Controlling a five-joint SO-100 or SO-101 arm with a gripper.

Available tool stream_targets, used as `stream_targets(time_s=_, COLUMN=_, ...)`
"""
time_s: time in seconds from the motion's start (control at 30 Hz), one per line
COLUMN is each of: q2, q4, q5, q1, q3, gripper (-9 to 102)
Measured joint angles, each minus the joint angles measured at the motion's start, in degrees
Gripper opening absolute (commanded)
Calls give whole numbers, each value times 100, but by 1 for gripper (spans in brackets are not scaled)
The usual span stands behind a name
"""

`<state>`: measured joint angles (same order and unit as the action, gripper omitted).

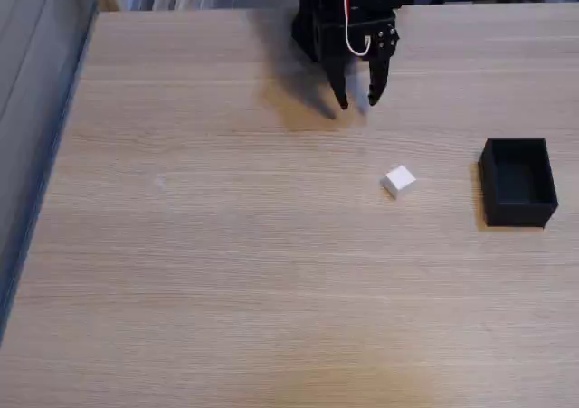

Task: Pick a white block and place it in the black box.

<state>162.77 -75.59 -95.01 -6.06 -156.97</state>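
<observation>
The white block (pixel 398 181), a small cube, lies on the wooden table right of centre. The black box (pixel 517 182) stands open-topped near the right edge, level with the block and nothing shows inside it. My black gripper (pixel 359 100) hangs at the back of the table, fingers pointing down, above and a little left of the block in the fixed view. Its two fingers stand apart with nothing between them.
The wooden table (pixel 226 272) stretches wide to the left and front. Its left edge (pixel 54 164) runs along a grey wall. Clutter sits beyond the far edge behind the arm.
</observation>
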Motion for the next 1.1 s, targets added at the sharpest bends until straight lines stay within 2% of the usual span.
stream_targets(time_s=0.53, q2=-1714, q4=1169, q5=-606, q1=-141, q3=554, gripper=25)
stream_targets(time_s=1.1, q2=-3507, q4=2083, q5=-220, q1=-483, q3=1644, gripper=25)
